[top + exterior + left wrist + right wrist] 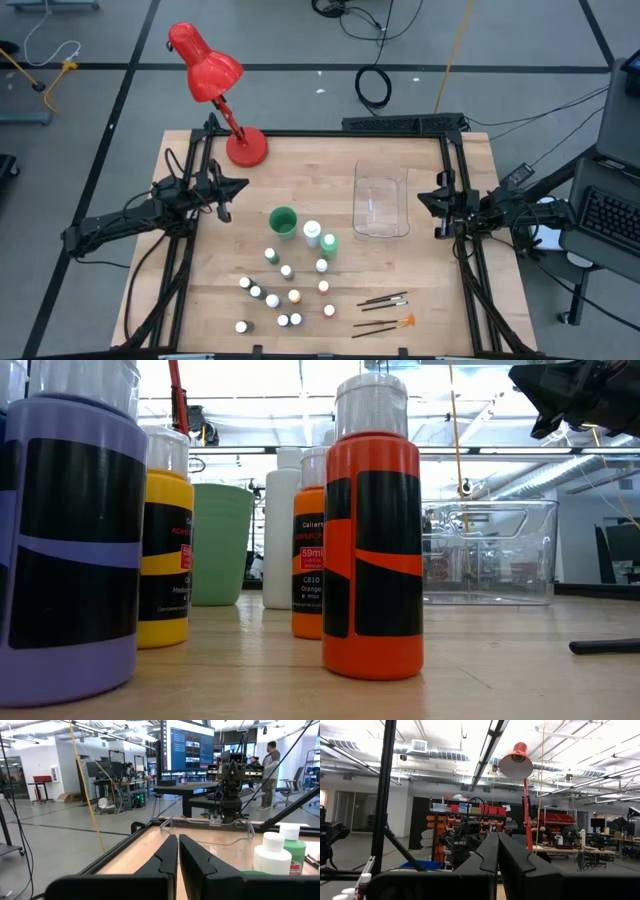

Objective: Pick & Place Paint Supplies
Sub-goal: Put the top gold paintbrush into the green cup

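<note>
In the high view, small white-capped paint bottles (286, 290) stand scattered on the near middle of the table. Two taller bottles (320, 238) stand beside the green cup (283, 222). Thin dark brushes (383, 311) lie flat at the near side, just right of the middle. In the low view the bottles (372, 530) loom close, in purple, yellow and orange. My left gripper (240, 186) (177, 851) hovers shut over the table's left side, left of the cup. My right gripper (422, 198) (497, 849) (575, 395) hovers shut at the right side, beside the clear tray (381, 200).
A red desk lamp (215, 85) stands on the far left corner of the table. The clear rectangular tray (490, 550) sits right of centre. A black frame rail (330, 133) runs along the table edges. Bare wood lies between the cup and the left gripper.
</note>
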